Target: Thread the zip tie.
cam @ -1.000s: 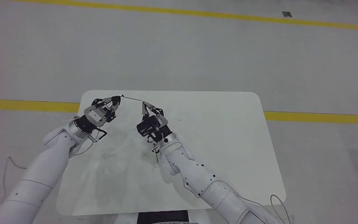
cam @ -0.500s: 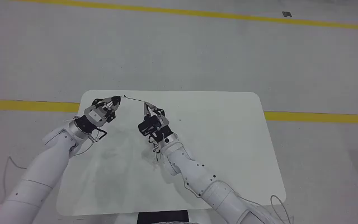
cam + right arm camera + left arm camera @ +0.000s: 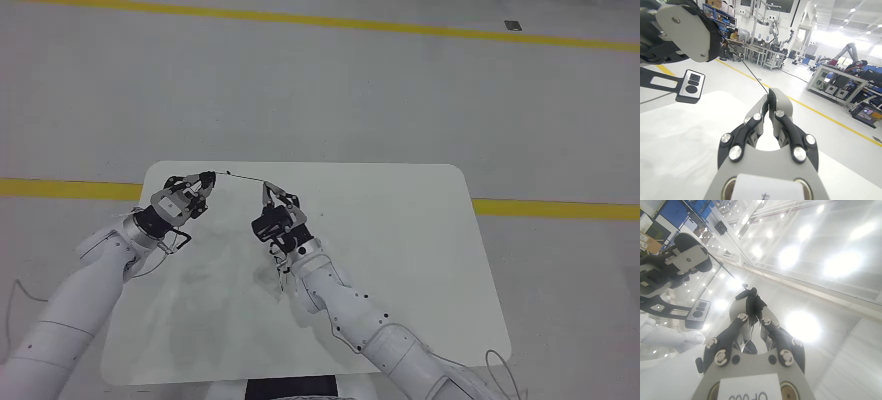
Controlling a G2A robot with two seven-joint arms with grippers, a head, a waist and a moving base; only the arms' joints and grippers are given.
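Left gripper (image 3: 206, 179) pinched tight on the zip tie (image 3: 244, 177) head end, right gripper (image 3: 267, 187) clamping the strap, which runs straight between their fingertips. The strap runs through the head, so threading looks done.

Nothing legible anywhere. White sticker (image 3: 750, 386) on the base of the left gripper (image 3: 753, 300): dark print, upside down and cut off at the view's edge, can't make it out. White sticker (image 3: 768, 186) on the base of the right gripper (image 3: 769, 100): one dark mark, mostly cut off. Small dark tag (image 3: 512, 25) on the floor (image 3: 400, 100): too small to tell.
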